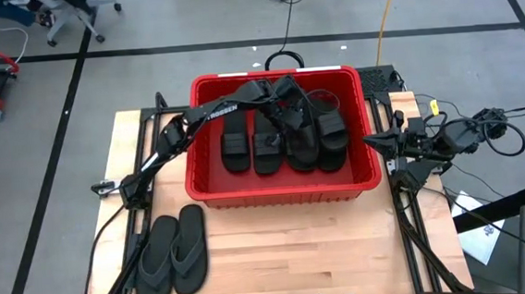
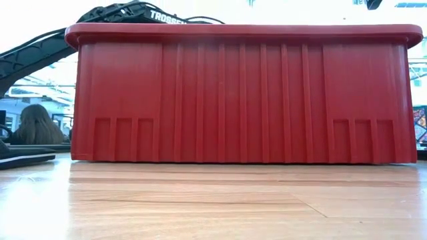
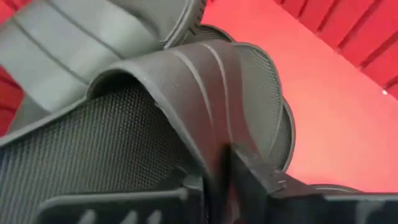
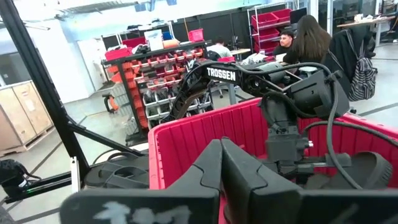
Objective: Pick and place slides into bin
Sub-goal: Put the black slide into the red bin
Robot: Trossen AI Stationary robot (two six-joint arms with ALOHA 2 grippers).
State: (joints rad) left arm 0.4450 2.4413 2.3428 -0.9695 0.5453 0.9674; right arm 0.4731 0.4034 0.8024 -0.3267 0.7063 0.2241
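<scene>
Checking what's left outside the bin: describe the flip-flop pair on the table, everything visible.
The flip-flop pair is dark grey, thong style with a Y strap on each, matte and rubbery looking. Both lie flat, straps up, side by side and apparently touching along their inner edges, angled slightly. They sit on the wooden table near its front left corner, in front of the red bin and apart from it. A left-arm cable runs close alongside; no fingers near them.

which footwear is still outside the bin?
The dark grey flip-flop pair, lying side by side on the table in front of the bin's left corner. They have thong straps; the black band-strap slides are all inside the bin.
</scene>
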